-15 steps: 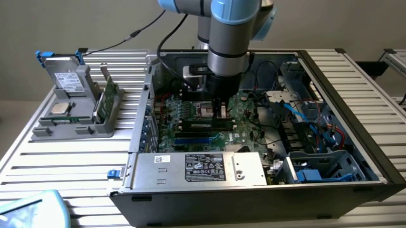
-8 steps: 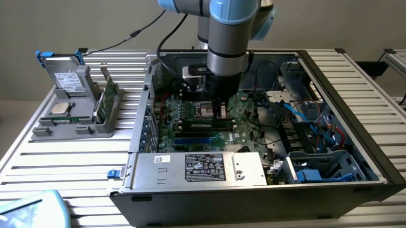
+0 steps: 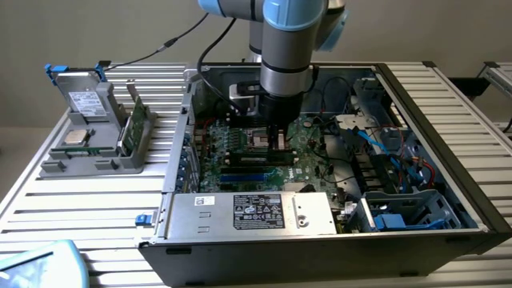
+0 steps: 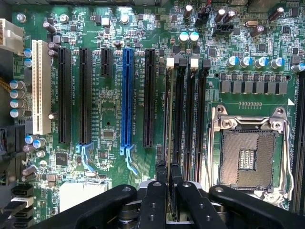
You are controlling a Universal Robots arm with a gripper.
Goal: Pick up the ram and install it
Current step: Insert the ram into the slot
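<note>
— Tool (image 3: 277,143) down inside the open computer case (image 3: 448,114), hanging from the arm straight over the motherboard (image 3: 240,144), beside the CPU socket.

— And the fingers?

— Drawn almost together. From the wrist view the tool (image 4: 168,179) has its two black fingertips (image 4: 161,172) pinched on a thin green edge. That is the ram (image 4: 167,119), seen edge-on and running away from the fingers.

— Where does the stick sit against the board?

— It lies along the bank of memory slots (image 4: 189,119), on the side nearest the black expansion slot (image 4: 148,95), with the blue expansion slot (image 4: 127,95) one further over. The empty CPU socket (image 4: 248,152) lies on the other side of the bank, its metal frame around it.

— Seated, or above the slot?

— Can't tell from these angles.

— Anything out on the tabletop (image 3: 80,204)?

— A grey holder (image 3: 88,159) at the exterior view's left, well apart from the case. It carries a silver processor chip (image 3: 76,137) and a green circuit card (image 3: 138,123) standing upright. The power supply (image 3: 248,213) lies along the case's near wall.
</note>
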